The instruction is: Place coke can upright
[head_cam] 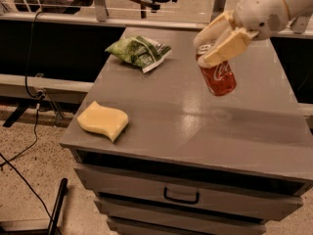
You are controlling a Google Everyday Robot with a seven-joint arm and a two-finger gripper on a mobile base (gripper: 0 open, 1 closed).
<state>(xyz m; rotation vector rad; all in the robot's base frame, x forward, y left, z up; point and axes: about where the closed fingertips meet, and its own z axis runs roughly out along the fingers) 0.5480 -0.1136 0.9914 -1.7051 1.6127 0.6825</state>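
Observation:
The coke can is red with white script and a silver top. It hangs in the air above the right half of the grey cabinet top, tilted a little with its top up and to the left. My gripper comes in from the upper right, and its cream fingers are shut on the can's top end.
A yellow sponge lies near the front left corner. A green chip bag lies at the back left. The cabinet has drawers below, with a handle. Cables run over the floor at the left.

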